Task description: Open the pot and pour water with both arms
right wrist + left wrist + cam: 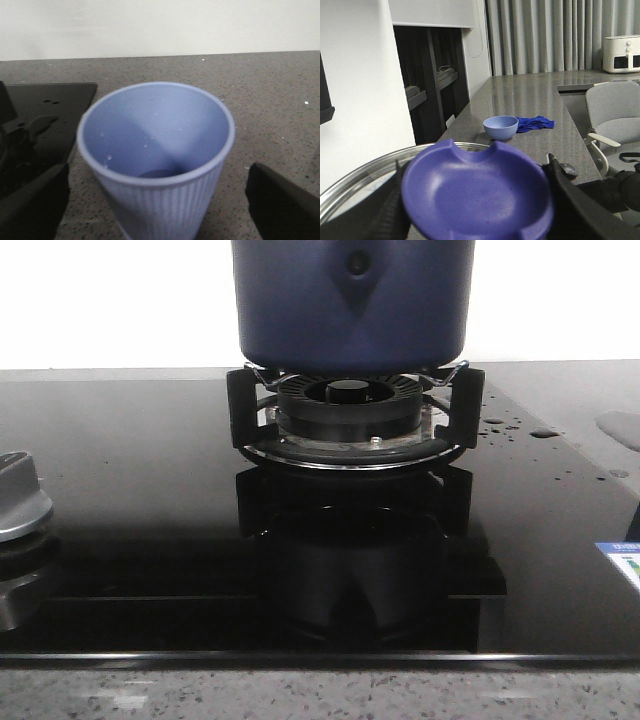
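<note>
The dark navy pot (352,305) stands on the black burner ring (350,405) at the back middle of the glass cooktop (150,490); its top is cut off by the frame. No gripper shows in the front view. My left gripper (477,200) is shut on the blue dished knob (475,192) of the lid, whose steel rim (350,175) shows behind it. My right gripper (157,200) is open around a light blue ribbed cup (160,200) standing on the speckled counter (270,100). There is a gap between the cup and each finger. The cup's bottom looks dark.
A silver stove knob (20,500) sits at the cooktop's left edge. Water drops (495,425) lie right of the burner. A blue bowl (500,127) and blue cloth (535,122) lie on the far counter, beside a grey chair (615,115).
</note>
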Controlling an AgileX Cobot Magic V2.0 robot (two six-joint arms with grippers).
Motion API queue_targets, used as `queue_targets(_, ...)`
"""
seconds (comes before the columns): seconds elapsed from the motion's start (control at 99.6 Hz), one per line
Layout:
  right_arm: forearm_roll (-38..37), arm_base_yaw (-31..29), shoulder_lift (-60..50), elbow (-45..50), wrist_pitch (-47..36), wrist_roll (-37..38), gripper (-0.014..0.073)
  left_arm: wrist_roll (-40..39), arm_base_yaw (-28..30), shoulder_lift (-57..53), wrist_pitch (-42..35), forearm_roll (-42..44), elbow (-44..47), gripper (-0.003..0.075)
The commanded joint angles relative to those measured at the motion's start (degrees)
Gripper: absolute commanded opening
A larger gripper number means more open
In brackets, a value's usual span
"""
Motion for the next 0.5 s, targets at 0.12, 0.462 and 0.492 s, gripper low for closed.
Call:
queue_targets(0.12,-0.21,0.18,4.39,-2.12,-8.68,0.00,0.0648,-0.34,0.00,-2.28,-0.45,-5.99,-1.75,0.0239)
queue_targets(0.462,-8.91,0.18,12.30,-2.14,-17.91,8.51,0.0649,-0.34,0.00,-2.28,-0.84,-5.99,-1.75,0.0239)
queue_targets(0.492,-8.91,0.18,12.89,-2.14,-18.61,9.61,0.0648,-0.34,0.00,-2.28,-0.84,-5.99,-1.75,0.0239)
